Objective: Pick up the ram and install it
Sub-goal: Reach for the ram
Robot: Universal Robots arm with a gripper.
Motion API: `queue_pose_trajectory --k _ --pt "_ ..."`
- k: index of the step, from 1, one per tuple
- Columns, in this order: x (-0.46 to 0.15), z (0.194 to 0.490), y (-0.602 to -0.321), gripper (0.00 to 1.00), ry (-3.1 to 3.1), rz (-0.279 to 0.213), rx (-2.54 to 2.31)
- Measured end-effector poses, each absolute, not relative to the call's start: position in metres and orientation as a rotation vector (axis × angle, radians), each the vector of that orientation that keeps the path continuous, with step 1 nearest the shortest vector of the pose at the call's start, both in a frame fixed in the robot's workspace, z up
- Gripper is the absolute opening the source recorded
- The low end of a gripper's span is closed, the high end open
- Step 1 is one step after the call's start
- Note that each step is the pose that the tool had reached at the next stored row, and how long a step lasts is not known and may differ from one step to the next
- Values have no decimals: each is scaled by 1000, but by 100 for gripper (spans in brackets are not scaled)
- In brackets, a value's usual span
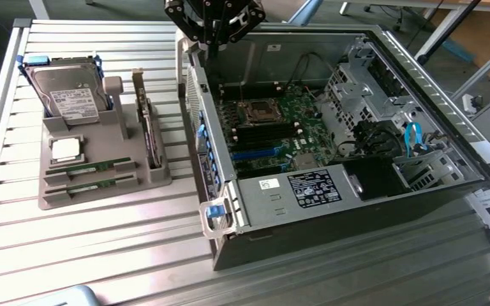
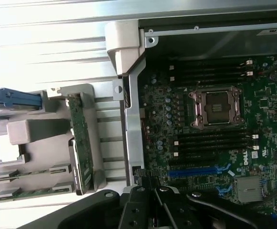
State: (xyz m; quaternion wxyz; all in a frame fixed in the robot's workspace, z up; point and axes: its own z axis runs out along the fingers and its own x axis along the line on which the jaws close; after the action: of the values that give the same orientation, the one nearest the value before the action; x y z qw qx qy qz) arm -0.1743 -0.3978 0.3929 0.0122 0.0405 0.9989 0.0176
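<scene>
Slatted metal bench point(image 1: 100, 242) carries everything in the exterior view, with floor and frame legs behind it.

On the exterior view's left stands one grey holder point(image 1: 100, 137). It carries:
- one hard drive point(image 1: 71, 92), upright at the far end, with blue rails;
- one square silver processor chip point(image 1: 66, 148), lying flat in its recess;
- two green memory sticks standing on edge in parallel slots at the near end, the first ram stick point(image 1: 87, 167) and just in front of it the second ram stick point(image 1: 81, 187). Both are seated in the holder and well apart from the arm;
- one dark expansion card point(image 1: 147, 127), on edge along the holder's right side.

Next comes one end effector point(image 1: 214, 38), hanging over the case's left wall. Its fingers are drawn together – closed. In the wrist view its black fingers point(image 2: 143, 210) sit over the same wall, between holder and board.

Just beside the holder lies one open computer case point(image 1: 313, 217). Inside is one green motherboard point(image 1: 300, 131) with one empty processor socket point(image 1: 258, 113); the wrist view shows black memory slots point(image 2: 210, 143) on both sides of it. One blue slot point(image 1: 258, 155) lies nearer the front.

Further right – one blue cable point(image 1: 413, 137) by the drive cage.
</scene>
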Motion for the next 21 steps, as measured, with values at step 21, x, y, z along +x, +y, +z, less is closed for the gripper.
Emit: queue_pose_trajectory --k 21 --pt "-186 393 -398 10 3114 55 126"
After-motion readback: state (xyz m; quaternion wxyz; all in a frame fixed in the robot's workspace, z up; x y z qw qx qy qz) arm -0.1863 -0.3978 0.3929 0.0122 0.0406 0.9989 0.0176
